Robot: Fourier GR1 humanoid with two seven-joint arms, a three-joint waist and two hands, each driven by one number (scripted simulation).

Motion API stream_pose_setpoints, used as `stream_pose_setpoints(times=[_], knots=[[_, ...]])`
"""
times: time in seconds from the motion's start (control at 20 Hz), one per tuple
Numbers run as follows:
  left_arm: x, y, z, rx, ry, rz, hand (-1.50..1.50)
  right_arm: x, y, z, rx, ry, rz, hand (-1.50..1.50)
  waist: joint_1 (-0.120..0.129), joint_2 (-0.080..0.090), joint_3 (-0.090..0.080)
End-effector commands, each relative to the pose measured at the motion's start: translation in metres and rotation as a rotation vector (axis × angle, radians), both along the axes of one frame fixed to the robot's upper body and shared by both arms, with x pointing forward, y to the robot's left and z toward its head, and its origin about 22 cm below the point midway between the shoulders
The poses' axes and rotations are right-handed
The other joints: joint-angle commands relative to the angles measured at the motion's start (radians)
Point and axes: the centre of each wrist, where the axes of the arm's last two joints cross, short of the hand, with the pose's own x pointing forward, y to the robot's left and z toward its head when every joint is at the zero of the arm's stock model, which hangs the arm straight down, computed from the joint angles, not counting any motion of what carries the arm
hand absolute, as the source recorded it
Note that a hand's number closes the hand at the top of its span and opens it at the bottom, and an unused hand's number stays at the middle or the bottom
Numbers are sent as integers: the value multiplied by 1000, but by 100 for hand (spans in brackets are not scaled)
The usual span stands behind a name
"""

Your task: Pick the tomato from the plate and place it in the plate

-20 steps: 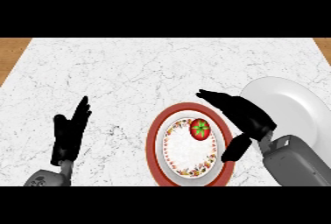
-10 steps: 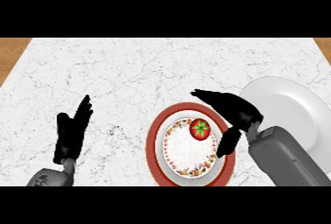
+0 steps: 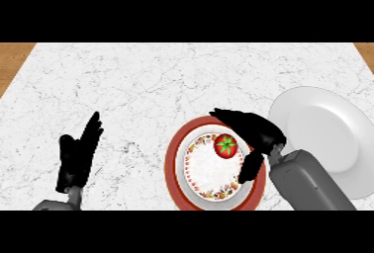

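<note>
Marble counter spans view; plain white plate at right, near red-rimmed plate at centre; right hand arched just above red-rimmed plate's right side, fingers held together, holding nothing; left hand resting open at lower left, fingers up; tomato on red-rimmed plate's upper right, beside right hand's thumb.

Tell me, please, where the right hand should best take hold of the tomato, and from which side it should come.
Probably around the tomato's round red sides, coming from above and from the right. It sits stem up on the red-rimmed plate, with the green stem on top, so the sides are freest. The right hand is already arched over it, fingers behind and thumb in front.
</note>
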Motion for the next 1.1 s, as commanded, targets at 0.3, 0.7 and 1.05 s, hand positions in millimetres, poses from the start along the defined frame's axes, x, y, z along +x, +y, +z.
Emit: stream_pose_setpoints(times=[0.3, 0.7, 1.05], knots=[[-5, 20, 25, 5, -5, 14, 0, 10, 2, -32, -32, 21, 8, -150, 4, 0, 0], [6, 20, -18, 3, -4, 2, 0, 15, 11, -36, -31, -68, 73, 150, 0, 2, 0], [-1, -11, -1, 3, 10, 1, 0, 5, -10, -34, -35, -200, 6, 150, -3, -1, 0]])
